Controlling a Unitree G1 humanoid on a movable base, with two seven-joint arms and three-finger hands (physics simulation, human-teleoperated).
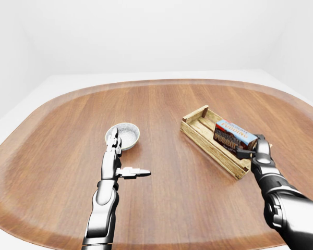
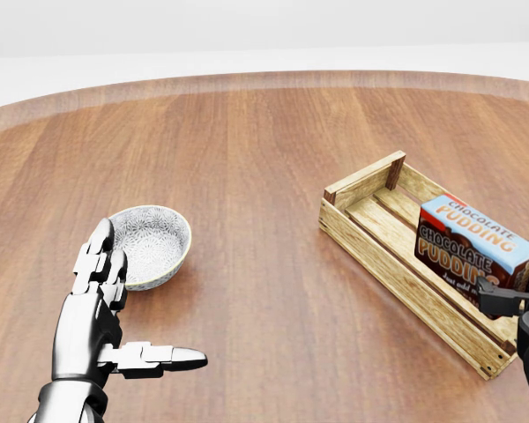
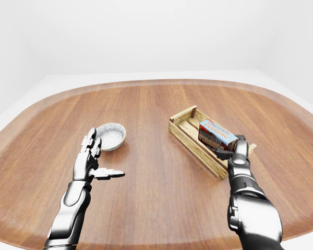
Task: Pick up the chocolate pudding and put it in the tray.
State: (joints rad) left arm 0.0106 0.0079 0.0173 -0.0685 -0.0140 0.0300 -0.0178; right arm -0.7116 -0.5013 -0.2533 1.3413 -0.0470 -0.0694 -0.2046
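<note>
Brown-and-blue chocolate pudding box above the wooden tray; right hand closed round it; left hand open, empty

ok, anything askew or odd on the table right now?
Only the chocolate pudding: it is held tilted above the wooden tray, not flat on the slats, with the right hand at its lower end. The bowl is upright and looks empty, and the left hand is open beside it. No spill or damage.
</note>
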